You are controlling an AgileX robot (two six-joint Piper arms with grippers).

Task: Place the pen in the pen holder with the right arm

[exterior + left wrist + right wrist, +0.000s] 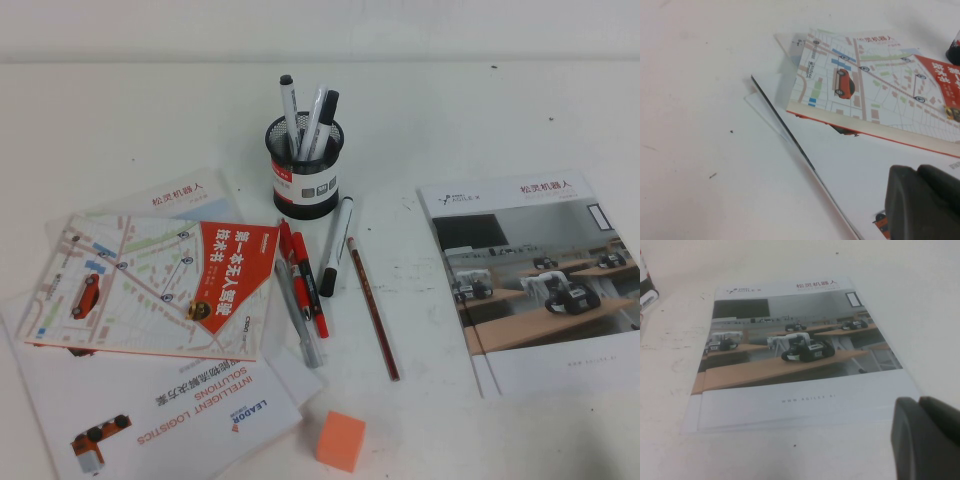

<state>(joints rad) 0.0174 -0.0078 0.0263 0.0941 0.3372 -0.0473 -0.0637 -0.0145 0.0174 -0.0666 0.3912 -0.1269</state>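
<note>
The pen (372,305), a long thin dark red stick, lies flat on the white table just right of the other pens, its light end toward the pen holder. The pen holder (302,165), a black mesh cup with a white label band, stands upright at the table's middle back with three markers in it. Neither arm shows in the high view. My right gripper (918,402) is shut and empty, hovering at the near edge of the brochure (790,355). My left gripper (916,171) is shut and empty over a white leaflet (855,155).
Two thick red pens (300,275) and a grey marker with black cap (337,245) lie left of the pen. A map book (150,290) on leaflets fills the left side. The brochure (530,280) lies at the right. An orange block (340,440) sits at the front.
</note>
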